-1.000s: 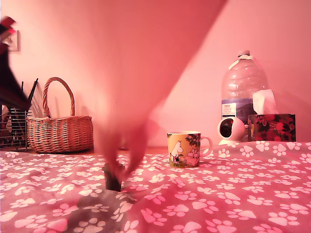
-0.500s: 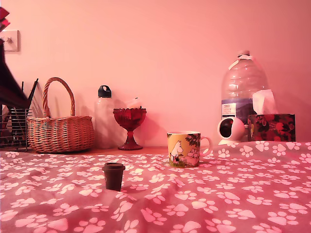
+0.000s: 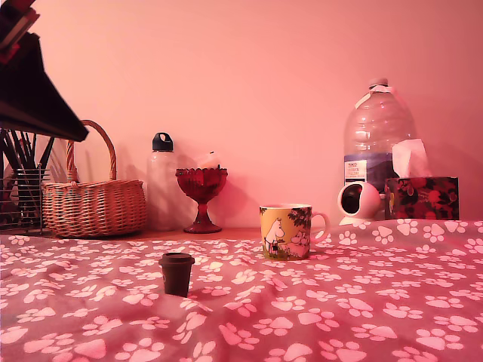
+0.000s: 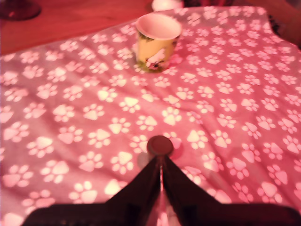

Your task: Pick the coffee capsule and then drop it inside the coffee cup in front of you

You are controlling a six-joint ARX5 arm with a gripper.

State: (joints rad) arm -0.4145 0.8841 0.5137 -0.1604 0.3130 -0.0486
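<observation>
Dark coffee capsule point(image 4: 160, 145) upright on cloth | tool point(image 4: 160, 176) above it, fingers together

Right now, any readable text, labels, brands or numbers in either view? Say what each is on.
None can be read.
Water bottle: its label carries print, too small and blurred to read.
Coffee cup: cartoon figures only, no words.
Tissue box: floral pattern, no lettering visible.
Coffee capsule: plain, no marking visible.
</observation>
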